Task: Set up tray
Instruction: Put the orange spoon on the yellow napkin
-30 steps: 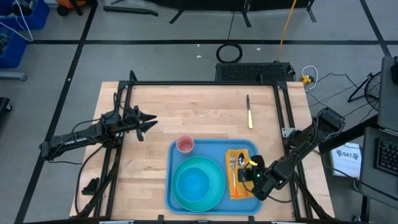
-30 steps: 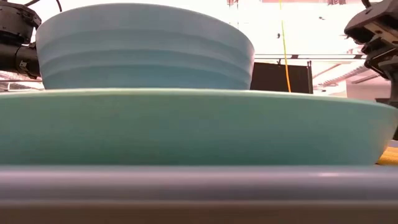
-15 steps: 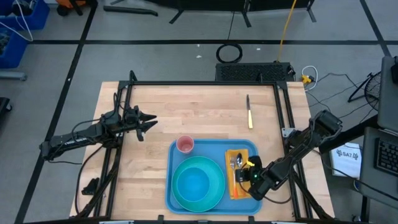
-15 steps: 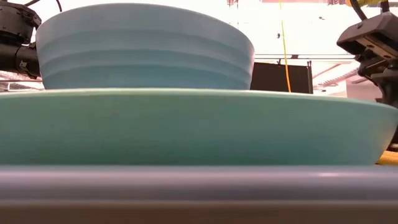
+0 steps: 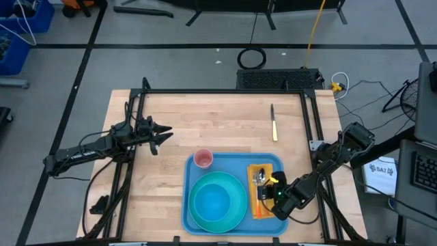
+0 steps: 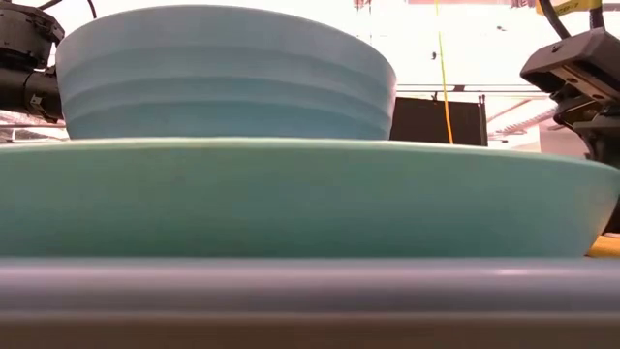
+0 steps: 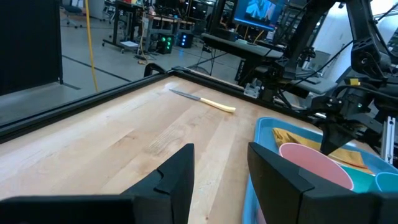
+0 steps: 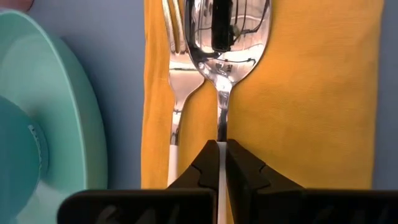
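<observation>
The tray (image 5: pixel 235 164) is seen at the bench's (image 5: pixel 205 130) six-o'clock edge. Over its three-o'clock side the right gripper (image 8: pixel 219 158) is held low, its fingers (image 8: pixel 206 168) pinched on the spoon's (image 8: pixel 224 37) handle. The spoon is laid on the yellow napkin (image 8: pixel 311 93) beside the fork (image 8: pixel 177 74), long axis parallel, bowl pointing straight away from the fingertips. The left gripper (image 7: pixel 221 165) is parked at nine o'clock, fingers apart and empty; the right arm is clearly nearer. No writing is legible.

We find bare bench (image 5: pixel 218 126) left and far; only a knife (image 5: pixel 274 123) lies far right. The tray (image 5: pixel 232 161) near us is crowded.
</observation>
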